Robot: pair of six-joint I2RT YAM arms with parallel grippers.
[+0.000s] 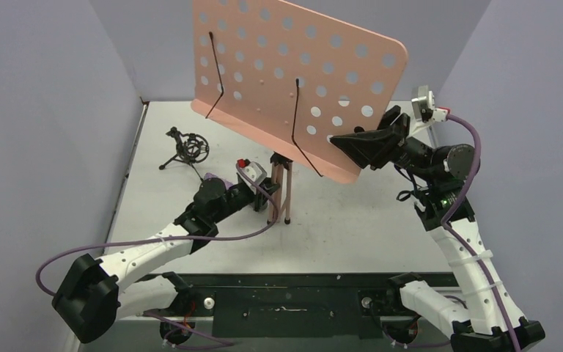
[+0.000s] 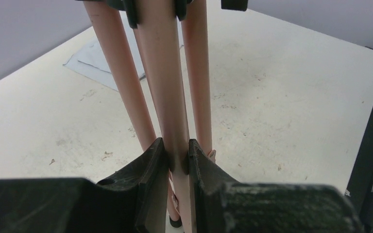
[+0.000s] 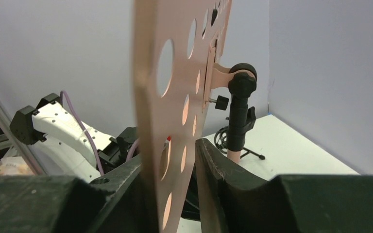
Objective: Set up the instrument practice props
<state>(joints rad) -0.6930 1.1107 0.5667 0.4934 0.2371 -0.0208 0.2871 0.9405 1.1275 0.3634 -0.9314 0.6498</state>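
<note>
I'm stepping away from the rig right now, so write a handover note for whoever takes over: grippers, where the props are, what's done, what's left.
The left gripper is shut on one of the pink music stand's legs, holding it upright.
The right gripper straddles the side edge of the desk; a gap shows on one side, so it looks open.
The mic holder stands far left with nothing in it.
The sheet pages lie flat on the table, beyond the stand.
The microphone is not clearly in view.
Done: stand upright.
Left: legs look unspread; pages onto desk; microphone into holder.
</note>
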